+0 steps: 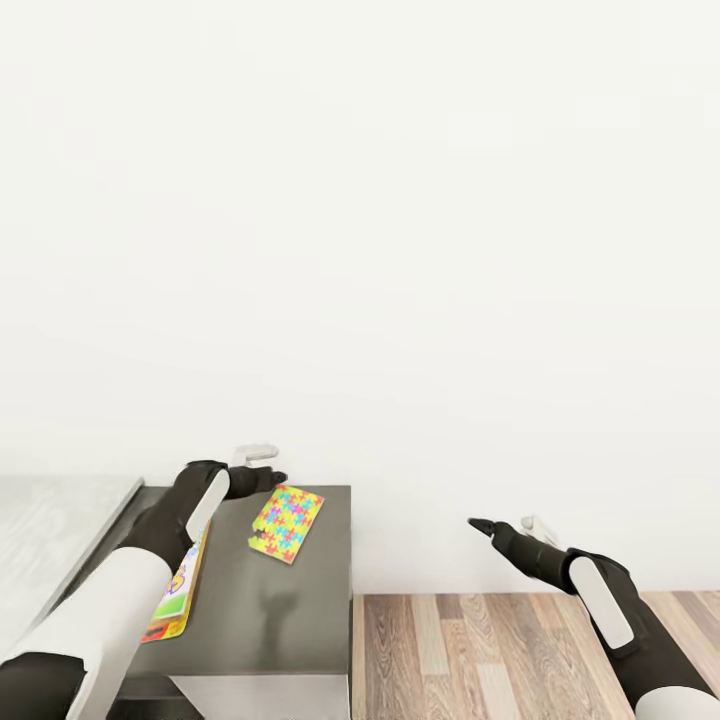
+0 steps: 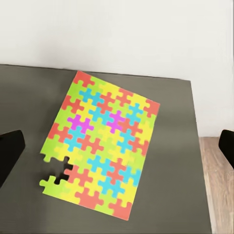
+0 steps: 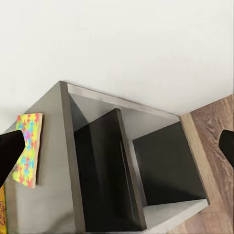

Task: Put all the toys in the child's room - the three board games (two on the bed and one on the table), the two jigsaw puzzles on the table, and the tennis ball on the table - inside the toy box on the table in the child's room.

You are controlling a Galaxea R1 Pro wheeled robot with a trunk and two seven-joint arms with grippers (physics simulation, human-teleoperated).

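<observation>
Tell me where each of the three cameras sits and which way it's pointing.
Head: on the head, facing the wall over the dark desk; both arms, left tool, right tool show.
Left wrist: above the desk, facing down at the puzzle; dark fingertips at edges.
Right wrist: off the desk's end, facing its side shelves.
All three share the puzzle.

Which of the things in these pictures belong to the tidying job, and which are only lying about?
Belongs to the job:
- jigsaw puzzle, flat on the dark table
- colourful flat box, partly under the left arm; probably a toy, kind unclear
- left hand, above the puzzle

Only there:
- wood floor
- white wall
- right hand, beside the table, above the floor
</observation>
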